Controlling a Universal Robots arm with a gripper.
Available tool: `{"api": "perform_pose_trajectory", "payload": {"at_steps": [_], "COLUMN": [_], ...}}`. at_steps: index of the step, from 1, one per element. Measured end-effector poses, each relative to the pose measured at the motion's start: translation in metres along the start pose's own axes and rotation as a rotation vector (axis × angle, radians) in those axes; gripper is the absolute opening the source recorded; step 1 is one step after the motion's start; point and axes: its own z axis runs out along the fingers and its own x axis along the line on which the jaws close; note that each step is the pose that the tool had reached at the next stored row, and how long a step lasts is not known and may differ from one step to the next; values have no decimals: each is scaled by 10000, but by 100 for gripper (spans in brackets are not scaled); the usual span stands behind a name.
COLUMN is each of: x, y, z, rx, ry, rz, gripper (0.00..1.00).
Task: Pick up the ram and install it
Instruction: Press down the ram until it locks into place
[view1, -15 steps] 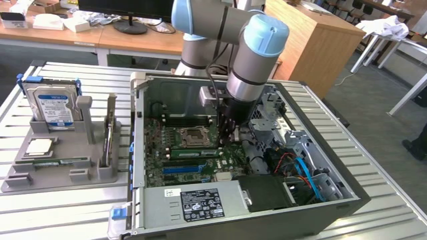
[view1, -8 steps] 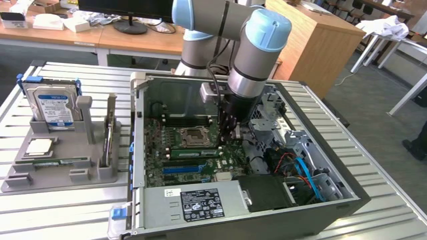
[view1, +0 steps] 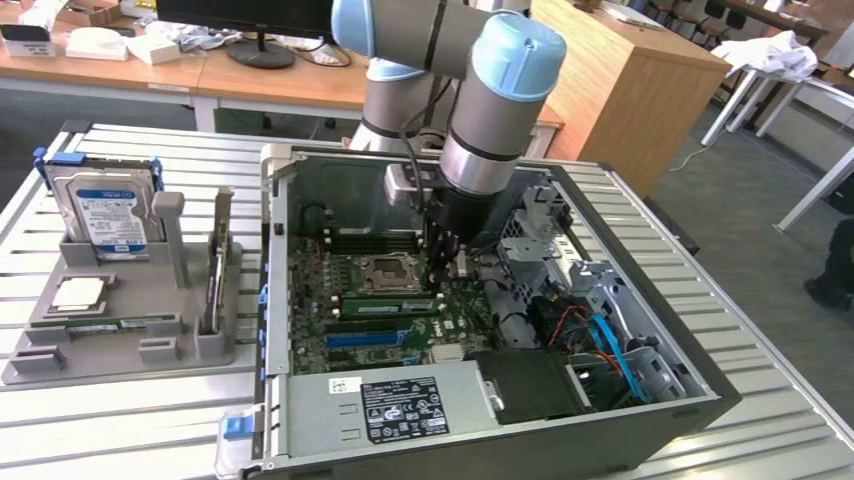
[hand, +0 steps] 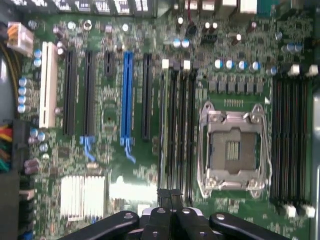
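The ram (view1: 394, 305) is a long green stick with dark chips, standing in a motherboard slot just beside the CPU socket (view1: 387, 270). In the wrist view the ram (hand: 163, 125) shows edge-on as a thin pale-green line in the slot farthest from the socket (hand: 233, 150). My gripper (view1: 449, 272) reaches down into the open computer case, close to the ram's end nearest the exterior view's right. Its black fingertips (hand: 164, 194) are pressed together with nothing between them, so my gripper (hand: 170, 194) is shut and empty above the slot ends.
The case wall (view1: 627, 420) and a drive cage (view1: 554, 235) hem in the arm. A grey holder (view1: 120, 345) on the exterior view's left carries a hard drive (view1: 107, 215), an upright board (view1: 220, 265) and a flat green strip (view1: 114, 323). Black and blue expansion slots (hand: 126, 95) lie beside the ram slots.
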Motion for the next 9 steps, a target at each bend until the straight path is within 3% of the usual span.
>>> {"api": "perform_pose_trajectory", "payload": {"at_steps": [9], "x": [-3], "y": [273], "z": [7], "rx": [44], "ry": [1], "rz": [2], "gripper": [10]}}
